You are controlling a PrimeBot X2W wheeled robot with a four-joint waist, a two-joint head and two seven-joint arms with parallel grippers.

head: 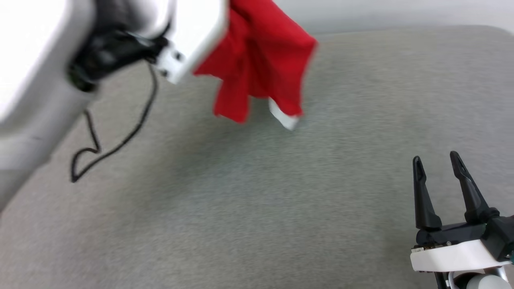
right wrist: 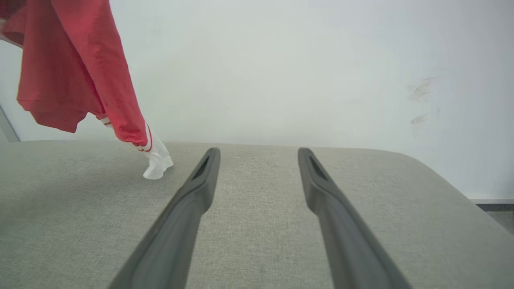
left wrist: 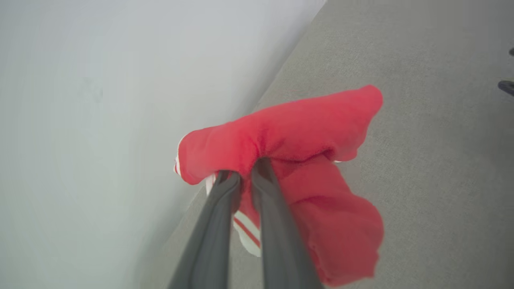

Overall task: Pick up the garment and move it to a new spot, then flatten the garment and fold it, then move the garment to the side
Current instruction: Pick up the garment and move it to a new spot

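The robot's left arm (head: 36, 92) is raised across the upper left of the head view, pale forearm angled up and away. Its left pincer (left wrist: 245, 172) is clamped, the two dark fingers nearly together, on the garment (left wrist: 305, 132). The right pincer (head: 437, 158) sits low at the right, fingers spread wide and pointing forward, holding nothing.

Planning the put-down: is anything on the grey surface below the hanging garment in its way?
Nothing visible. The garment, held by the left gripper, hangs over bare grey surface; the right gripper stands aside.
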